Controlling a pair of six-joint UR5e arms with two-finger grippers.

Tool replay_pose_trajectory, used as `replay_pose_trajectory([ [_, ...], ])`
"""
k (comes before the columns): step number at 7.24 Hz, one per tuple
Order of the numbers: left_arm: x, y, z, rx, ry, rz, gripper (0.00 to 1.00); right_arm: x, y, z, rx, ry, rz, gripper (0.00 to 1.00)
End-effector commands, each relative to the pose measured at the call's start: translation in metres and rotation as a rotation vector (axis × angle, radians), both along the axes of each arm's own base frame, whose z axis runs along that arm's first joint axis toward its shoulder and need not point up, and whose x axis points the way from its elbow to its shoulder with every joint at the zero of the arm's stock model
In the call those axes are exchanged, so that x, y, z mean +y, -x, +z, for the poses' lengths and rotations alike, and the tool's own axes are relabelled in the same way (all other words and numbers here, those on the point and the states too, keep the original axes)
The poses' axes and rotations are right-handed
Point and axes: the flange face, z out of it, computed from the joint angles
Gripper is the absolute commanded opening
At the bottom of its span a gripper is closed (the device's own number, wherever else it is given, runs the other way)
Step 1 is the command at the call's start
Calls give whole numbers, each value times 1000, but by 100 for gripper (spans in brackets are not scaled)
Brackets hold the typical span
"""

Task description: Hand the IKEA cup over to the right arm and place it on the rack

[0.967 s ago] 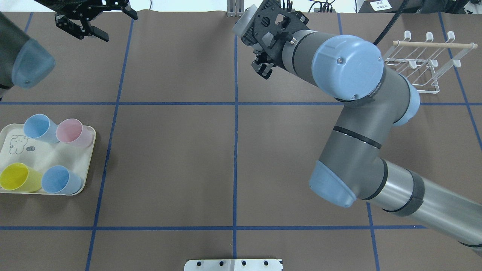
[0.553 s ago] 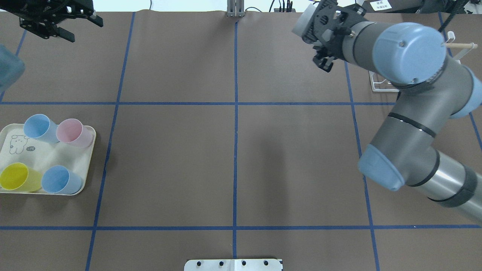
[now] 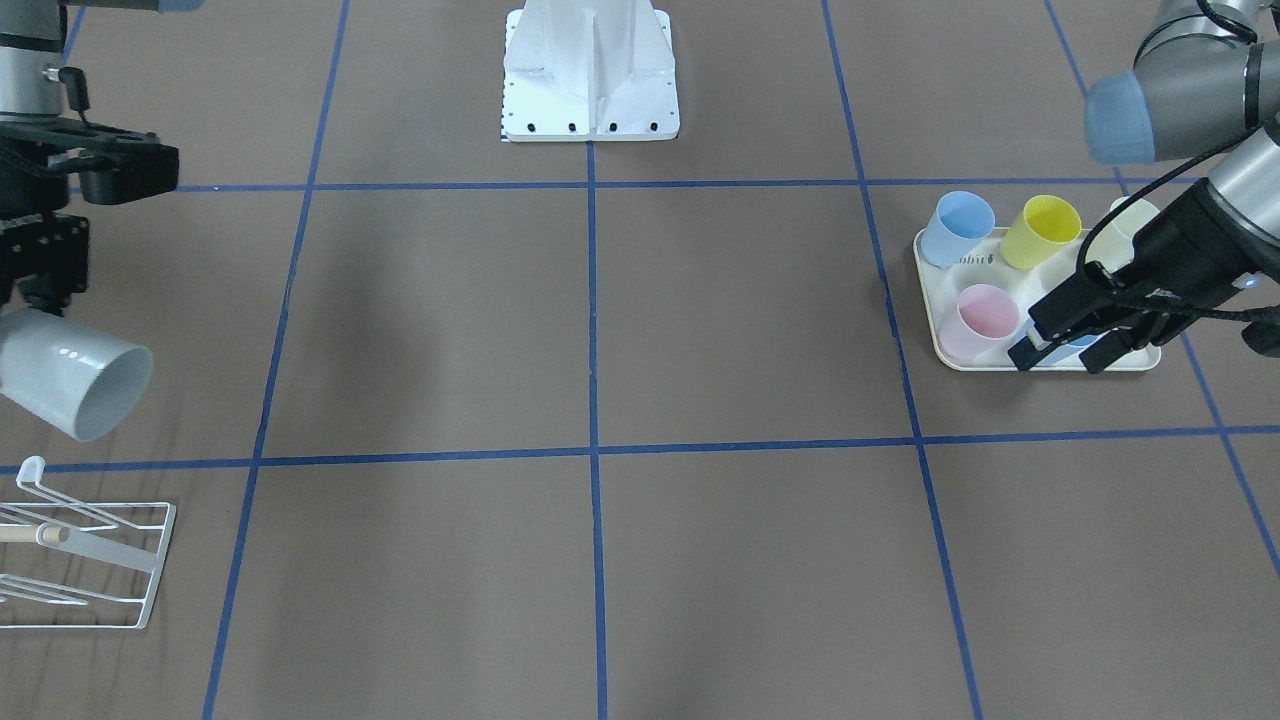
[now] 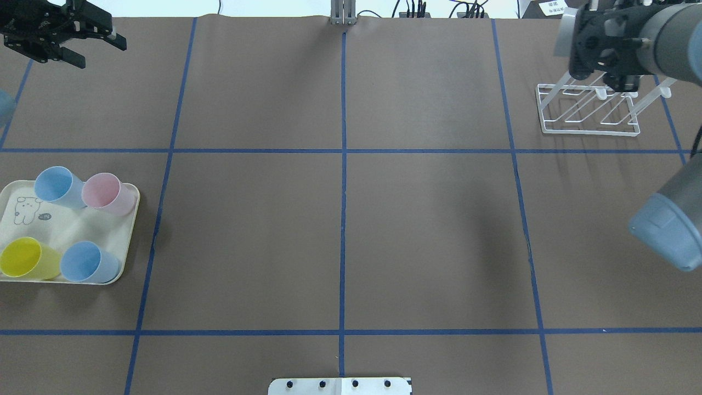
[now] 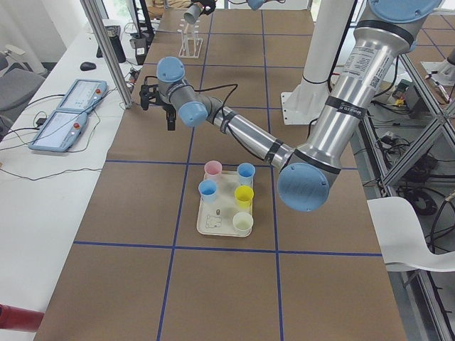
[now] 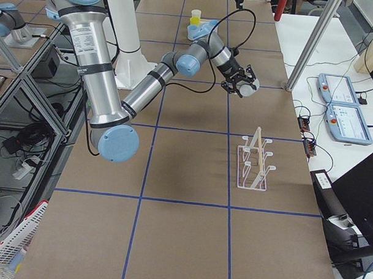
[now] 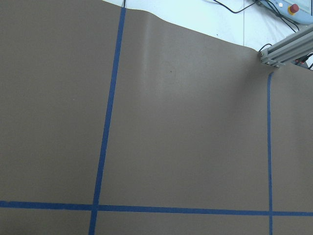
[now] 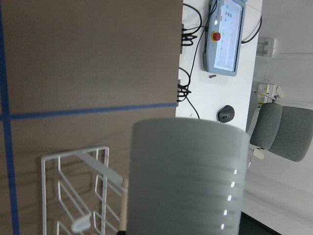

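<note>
Nearest the robot, on its left, a cream tray (image 4: 33, 230) carries coloured cups (image 4: 107, 192) standing mouth up. Farther out on that side the left gripper (image 4: 103, 55) hangs over the table with its jaws apart and nothing between them. At the far right the right gripper (image 3: 40, 300) is clamped on the pale grey cup (image 3: 70, 385), which lies on its side in the air, just above the white wire rack (image 3: 100, 550) and clear of it.
</note>
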Motion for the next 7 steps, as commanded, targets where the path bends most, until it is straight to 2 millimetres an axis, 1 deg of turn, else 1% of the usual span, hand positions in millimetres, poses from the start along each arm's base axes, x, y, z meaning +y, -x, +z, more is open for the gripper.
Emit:
replay_pose_trajectory([
  [1, 1, -1, 2, -1, 4, 2, 100, 7, -41, 42, 368, -44, -131, 20],
  [2, 1, -3, 1, 0, 3, 4, 100, 6, -47, 49, 530, -72, -207, 20],
  [3, 1, -3, 1, 1, 7, 3, 100, 3, -47, 56, 688, -92, -313, 21],
  [4, 2, -3, 0, 3, 9, 2, 100, -5, -43, 74, 779, -71, -382, 22],
  [6, 1, -4, 0, 4, 10, 2, 100, -8, -2, 112, 964, -44, -417, 18],
  [7, 2, -4, 0, 4, 11, 3, 100, -9, 9, 124, 989, -33, -430, 19],
])
